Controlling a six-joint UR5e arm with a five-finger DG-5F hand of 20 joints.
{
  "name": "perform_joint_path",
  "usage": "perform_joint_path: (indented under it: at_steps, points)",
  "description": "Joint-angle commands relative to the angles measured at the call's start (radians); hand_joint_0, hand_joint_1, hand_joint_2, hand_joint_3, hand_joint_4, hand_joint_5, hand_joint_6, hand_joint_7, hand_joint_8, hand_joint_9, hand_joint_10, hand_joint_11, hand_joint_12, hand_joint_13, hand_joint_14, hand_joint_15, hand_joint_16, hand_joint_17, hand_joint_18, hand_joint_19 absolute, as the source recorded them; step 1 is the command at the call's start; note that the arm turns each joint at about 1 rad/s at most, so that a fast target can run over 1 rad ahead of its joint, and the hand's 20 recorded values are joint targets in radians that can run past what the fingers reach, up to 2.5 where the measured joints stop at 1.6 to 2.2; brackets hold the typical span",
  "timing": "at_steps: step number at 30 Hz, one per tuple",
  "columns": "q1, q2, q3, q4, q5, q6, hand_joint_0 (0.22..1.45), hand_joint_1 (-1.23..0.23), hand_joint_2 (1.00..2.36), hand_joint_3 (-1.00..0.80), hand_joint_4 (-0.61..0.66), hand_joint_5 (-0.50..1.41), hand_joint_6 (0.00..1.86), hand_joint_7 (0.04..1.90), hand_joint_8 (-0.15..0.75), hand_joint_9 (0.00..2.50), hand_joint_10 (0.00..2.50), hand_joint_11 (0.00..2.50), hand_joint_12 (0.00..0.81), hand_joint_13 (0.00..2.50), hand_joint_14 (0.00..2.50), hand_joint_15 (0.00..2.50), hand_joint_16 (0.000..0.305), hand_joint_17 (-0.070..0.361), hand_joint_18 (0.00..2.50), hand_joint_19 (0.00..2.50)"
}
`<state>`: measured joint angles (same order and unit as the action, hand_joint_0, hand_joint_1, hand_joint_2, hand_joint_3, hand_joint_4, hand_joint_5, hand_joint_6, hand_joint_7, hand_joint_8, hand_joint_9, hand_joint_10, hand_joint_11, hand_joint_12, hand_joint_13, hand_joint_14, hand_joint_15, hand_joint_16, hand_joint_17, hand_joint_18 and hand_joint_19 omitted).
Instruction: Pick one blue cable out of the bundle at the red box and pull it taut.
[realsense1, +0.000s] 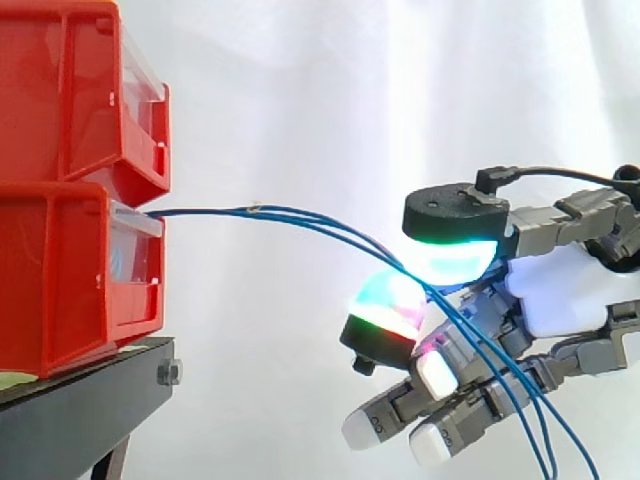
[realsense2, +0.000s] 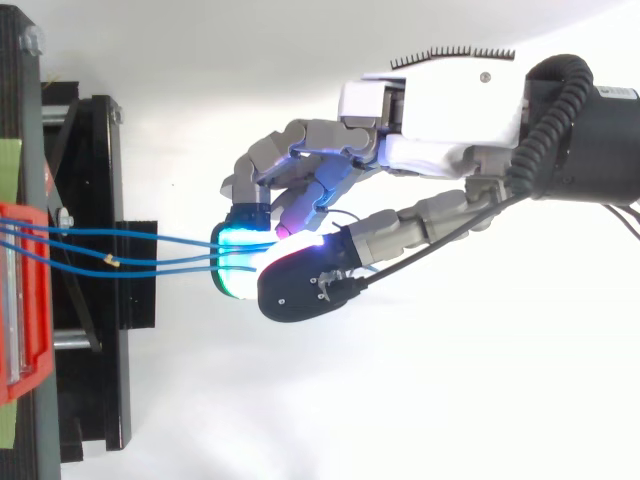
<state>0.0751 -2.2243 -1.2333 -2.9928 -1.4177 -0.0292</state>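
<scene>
Where the black metal stand (realsense1: 90, 400) ends on the side nearest the robot, two red plastic bins (realsense1: 70, 90) sit one on top of the other. A bunch of thin blue cables (realsense1: 205, 211) comes out of the front of the lower red bin (realsense1: 70, 290) and goes through the air to the hand (realsense1: 560, 290). The hand hangs out past that edge, well apart from the stand, a bit lower than the spot where the cables leave the bin.

It is closed on the cables. A big pad (realsense1: 455, 250) glowing blue-green sits on top of them, another pad (realsense1: 388, 305) glowing green and red sits under them, and the cables pass between the two. I cannot tell if it squeezes just one cable or all of them. The other fingers are curled below, with white tips.

Between bin and hand the cables bend softly; they are not straight. Past the hand they droop down. A tiny pale tag (realsense1: 255, 208) sits on the cables, nearer the bin. From above, the cables run side by side across the stand to the glowing pads. A white curtain (realsense1: 300, 100) hangs behind.
</scene>
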Motion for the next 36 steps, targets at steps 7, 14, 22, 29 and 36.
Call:
perform_joint_path:
  at_steps: [7, 14, 22, 29, 36]
  points:
    - [-0.001, 0.000, 0.000, 0.000, -0.001, 0.000, 0.64, -0.99, 1.01, -0.42, 0.17, -0.13, 0.79, 1.08, 0.294, 0.71, 0.01, 0.52, 0.347, 0.26, 0.00, 0.09, 0.050, 0.112, 0.38, 0.23]
    - [0.000, 0.000, 0.000, 0.003, -0.001, 0.000, 0.51, -0.90, 1.00, -0.50, 0.19, -0.13, 0.79, 1.06, 0.299, 0.72, 0.01, 0.50, 0.365, 0.26, 0.00, 0.09, 0.053, 0.120, 0.38, 0.26]
    - [0.000, 0.000, 0.000, 0.000, -0.001, 0.000, 0.55, -0.50, 1.00, -0.47, 0.12, -0.10, 0.76, 1.11, 0.300, 0.84, 0.01, 0.50, 0.347, 0.30, 0.00, 0.11, 0.050, 0.113, 0.37, 0.30]
    - [0.000, 0.000, 0.000, 0.000, -0.001, 0.000, 0.59, -0.55, 1.01, -0.28, 0.12, -0.10, 0.76, 1.11, 0.300, 0.85, 0.01, 0.51, 0.342, 0.30, 0.00, 0.12, 0.049, 0.109, 0.36, 0.31]
    - [0.000, 0.000, 0.000, 0.000, -0.001, 0.000, 0.58, -0.70, 1.02, -0.18, 0.15, -0.11, 0.77, 1.10, 0.319, 0.80, 0.01, 0.51, 0.346, 0.29, 0.00, 0.11, 0.049, 0.110, 0.37, 0.29]
